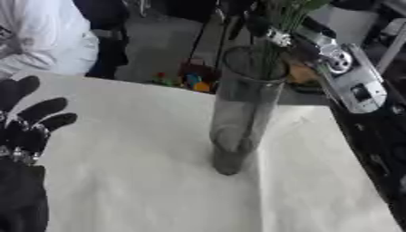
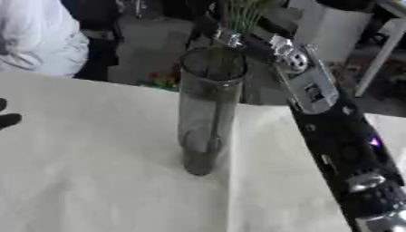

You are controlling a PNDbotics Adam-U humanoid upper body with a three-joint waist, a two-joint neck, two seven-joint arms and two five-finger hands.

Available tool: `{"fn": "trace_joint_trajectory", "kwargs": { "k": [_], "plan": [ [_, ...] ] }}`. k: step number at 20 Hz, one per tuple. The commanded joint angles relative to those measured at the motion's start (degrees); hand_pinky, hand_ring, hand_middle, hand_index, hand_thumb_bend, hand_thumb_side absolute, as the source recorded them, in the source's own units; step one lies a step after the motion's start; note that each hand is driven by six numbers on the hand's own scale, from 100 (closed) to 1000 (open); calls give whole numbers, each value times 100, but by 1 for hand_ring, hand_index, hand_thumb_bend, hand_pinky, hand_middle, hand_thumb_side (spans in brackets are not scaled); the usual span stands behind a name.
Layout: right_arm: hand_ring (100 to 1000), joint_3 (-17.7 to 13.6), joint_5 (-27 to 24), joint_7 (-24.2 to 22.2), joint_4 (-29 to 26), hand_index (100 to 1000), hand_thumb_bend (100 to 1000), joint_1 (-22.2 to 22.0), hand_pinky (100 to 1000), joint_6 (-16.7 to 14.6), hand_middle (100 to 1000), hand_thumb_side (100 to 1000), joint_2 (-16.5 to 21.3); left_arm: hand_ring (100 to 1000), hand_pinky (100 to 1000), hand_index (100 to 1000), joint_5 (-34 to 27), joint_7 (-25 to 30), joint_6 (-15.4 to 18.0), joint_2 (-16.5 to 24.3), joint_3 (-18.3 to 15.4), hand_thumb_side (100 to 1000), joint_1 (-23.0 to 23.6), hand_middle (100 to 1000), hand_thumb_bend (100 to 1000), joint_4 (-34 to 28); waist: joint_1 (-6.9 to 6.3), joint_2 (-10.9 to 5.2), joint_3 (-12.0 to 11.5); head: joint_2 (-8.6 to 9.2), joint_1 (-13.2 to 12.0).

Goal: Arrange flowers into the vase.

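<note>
A tall, clear glass vase [image 1: 240, 113] is stood upright on the white table [image 1: 151, 181], toward the far edge and somewhat right of the middle. Its rim is seen as a dark ring, and its base is set on the cloth well inside the far edge. A bunch of thin green flower stems [image 1: 279, 27] is held directly above the mouth of the vase, and the lower ends of the stems appear to be dipped just inside the rim; how far down they reach cannot be told through the glass.

The stems are gripped by the right hand [image 1: 273, 31], which is brought in from the upper right corner, its fingers curled round the bunch just above the vase rim. The silver and black forearm behind it is stretched along the right edge of the table.

The left hand [image 1: 28, 124] is seen at the left edge of the table, held open with its dark fingers spread and pointing away, well apart from the vase and touching nothing that can be made out.
</note>
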State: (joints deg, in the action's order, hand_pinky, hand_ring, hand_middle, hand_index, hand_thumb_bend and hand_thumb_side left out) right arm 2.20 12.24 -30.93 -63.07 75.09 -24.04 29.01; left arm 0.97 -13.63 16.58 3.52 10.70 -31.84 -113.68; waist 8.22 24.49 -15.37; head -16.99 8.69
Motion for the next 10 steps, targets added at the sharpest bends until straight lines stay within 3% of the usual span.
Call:
{"fn": "trace_joint_trajectory", "kwargs": {
  "k": [1,10],
  "plan": [
    [1000,-20,115,-192,-126,1000,487,109,1000,-85,625,1000,217,740,714,862,-14,27,-1,-10,11,943,-39,805,237,-91,-56,-198,9,61,-5],
    [1000,-62,321,-698,-152,1000,472,116,1000,-258,652,1000,287,741,715,862,-14,31,-8,-6,11,943,-17,807,236,-91,-60,-219,42,32,-18]
  ]
}}
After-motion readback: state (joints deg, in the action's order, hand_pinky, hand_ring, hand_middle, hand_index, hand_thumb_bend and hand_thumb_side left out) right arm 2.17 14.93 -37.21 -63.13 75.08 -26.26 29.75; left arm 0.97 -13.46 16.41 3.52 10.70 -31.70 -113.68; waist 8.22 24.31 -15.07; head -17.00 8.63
